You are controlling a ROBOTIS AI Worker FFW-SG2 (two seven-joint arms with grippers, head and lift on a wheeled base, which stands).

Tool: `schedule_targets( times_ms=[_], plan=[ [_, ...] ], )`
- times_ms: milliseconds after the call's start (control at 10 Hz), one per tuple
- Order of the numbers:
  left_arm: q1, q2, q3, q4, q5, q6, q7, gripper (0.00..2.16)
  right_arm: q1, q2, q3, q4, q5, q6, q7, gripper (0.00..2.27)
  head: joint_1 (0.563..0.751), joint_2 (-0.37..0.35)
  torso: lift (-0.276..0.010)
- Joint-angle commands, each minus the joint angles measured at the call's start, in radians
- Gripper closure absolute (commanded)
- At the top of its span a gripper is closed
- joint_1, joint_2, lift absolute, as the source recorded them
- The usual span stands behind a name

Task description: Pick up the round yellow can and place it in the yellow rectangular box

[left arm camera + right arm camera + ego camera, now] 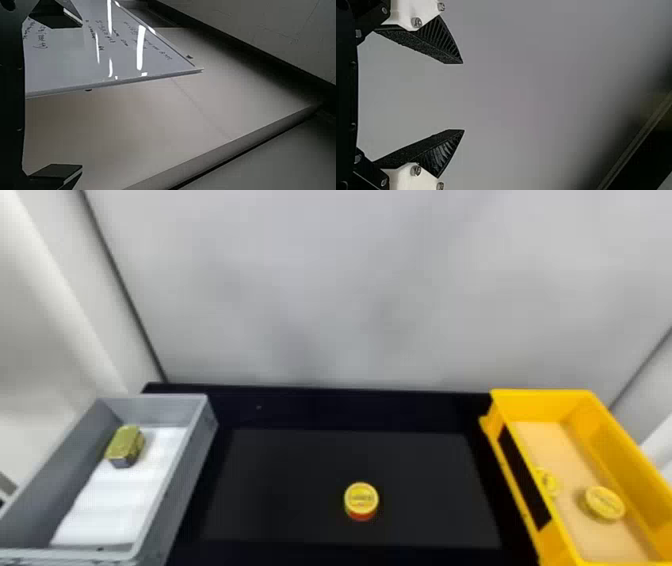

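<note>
Head view: the round yellow can point(361, 499) sits apart from the jaws.

Bright glare streaks the whiteboard point(79, 67), while soft light evens the pale wall point(350, 290).

Round yellow can point(361, 500) between gray bin point(172, 495), yellow rectangular box point(565, 547)

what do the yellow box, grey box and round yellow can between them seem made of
Yellow box: likely moulded plastic, smooth, its walls evenly coloured. Grey box: likely duller plastic, walls plain grey. Round yellow can: perhaps painted metal, given its printed top and red side; plastic is possible.
</note>
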Motion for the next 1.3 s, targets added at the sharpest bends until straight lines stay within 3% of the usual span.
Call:
schedule_targets(
  times_ms=[0,700,1200],
  plan=[
    [0.002,-0.003,-0.006,0.006,-0.007,-0.014,0.002,0.01,0.026,-0.004,0.001,-0.007,-0.005,-0.007,-0.016,0.22,0.686,0.014,-0.055],
    [0.003,-0.003,-0.007,0.009,-0.016,-0.014,0.002,0.01,0.093,0.002,0.032,-0.051,0.014,0.08,-0.041,0.2,0.686,0.014,-0.055],
    [0.013,-0.003,-0.001,0.012,-0.024,-0.008,0.001,0.01,0.205,-0.006,0.167,-0.008,-0.016,0.091,-0.036,0.19,0.686,0.014,-0.055]
  ],
)
